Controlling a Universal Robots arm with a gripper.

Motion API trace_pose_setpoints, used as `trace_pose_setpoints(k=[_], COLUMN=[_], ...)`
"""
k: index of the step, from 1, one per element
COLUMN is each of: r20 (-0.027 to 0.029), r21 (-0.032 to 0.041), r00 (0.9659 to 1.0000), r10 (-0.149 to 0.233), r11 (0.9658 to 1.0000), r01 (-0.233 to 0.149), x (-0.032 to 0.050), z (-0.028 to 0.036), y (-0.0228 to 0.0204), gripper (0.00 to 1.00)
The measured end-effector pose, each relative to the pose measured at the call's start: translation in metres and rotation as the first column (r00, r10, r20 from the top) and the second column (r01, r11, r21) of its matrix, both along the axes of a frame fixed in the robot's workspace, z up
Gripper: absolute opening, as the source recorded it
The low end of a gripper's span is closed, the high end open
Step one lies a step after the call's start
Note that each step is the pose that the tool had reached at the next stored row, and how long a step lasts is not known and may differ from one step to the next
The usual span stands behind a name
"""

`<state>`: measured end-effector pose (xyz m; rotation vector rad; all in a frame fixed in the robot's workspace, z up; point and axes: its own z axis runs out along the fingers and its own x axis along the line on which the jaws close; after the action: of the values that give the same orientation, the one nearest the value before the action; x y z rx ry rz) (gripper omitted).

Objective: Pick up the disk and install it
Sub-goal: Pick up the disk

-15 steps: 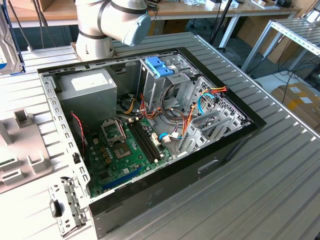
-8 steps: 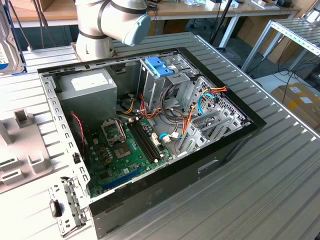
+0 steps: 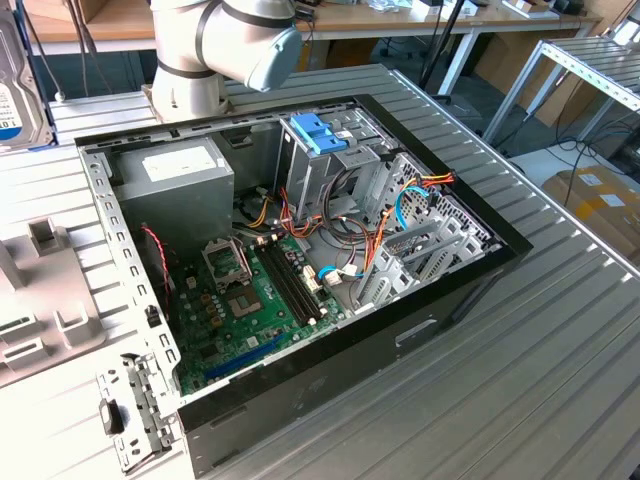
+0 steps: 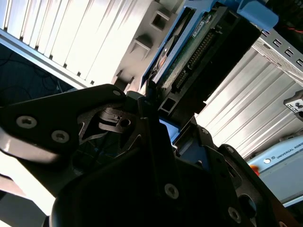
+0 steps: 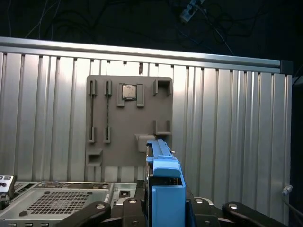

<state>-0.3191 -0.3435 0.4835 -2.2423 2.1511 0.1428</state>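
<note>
In the exterior view I get bright, even light from above. The ribbed table [image 3: 560, 350] gives a soft shine, and inside the open computer case [image 3: 452, 290] the shadows are mild. In the second wrist view the table slats are overexposed, nearly white, while the gripper [image 4: 161, 125], very near the lens, is almost black and out of focus. In the first wrist view the room behind the table is dark, but the blue rail of the disk [image 5: 165, 191] is evenly lit.

ribbed metal table [image 3: 560, 380], wooden desks [image 3: 420, 22] behind, a cardboard box [image 3: 600, 205] beyond its edge.
</note>
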Motion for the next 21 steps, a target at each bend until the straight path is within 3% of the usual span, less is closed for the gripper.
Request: trace_pose_setpoints(k=[21], r20=[0.0001], r21=[0.0], r00=[1.0], r10=[0.0], r11=[1.0], r01=[0.0], x=[0.0091], z=[-0.0011], y=[-0.002], gripper=[0.37])
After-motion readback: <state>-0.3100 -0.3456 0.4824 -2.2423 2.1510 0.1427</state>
